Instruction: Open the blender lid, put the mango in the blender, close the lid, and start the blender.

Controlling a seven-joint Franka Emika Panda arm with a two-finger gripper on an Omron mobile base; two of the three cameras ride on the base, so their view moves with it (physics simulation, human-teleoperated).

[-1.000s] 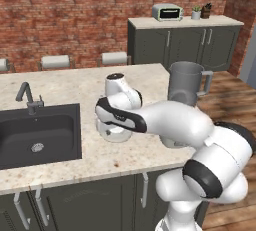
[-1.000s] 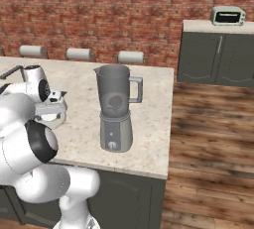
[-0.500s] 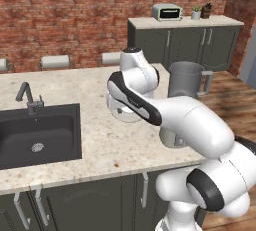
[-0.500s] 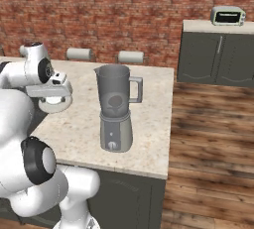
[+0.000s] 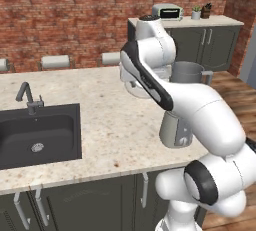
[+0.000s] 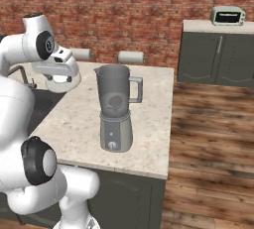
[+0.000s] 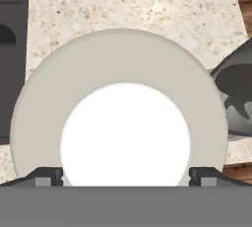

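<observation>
Lid in hand, held over the counter beside the open jar.

Your gripper grasps the blender lid by its white cap, fingertips on either side. The blender stands near the counter edge, jar open. If the mango is already inside, centre the lid over the rim, keep it level, then lower. The arm arches high, hand pointing down, left of the jar.

You see a glossy white arm of rounded, bulbous segments, dark grey discs capping its joints, and two small dark finger tips.
</observation>
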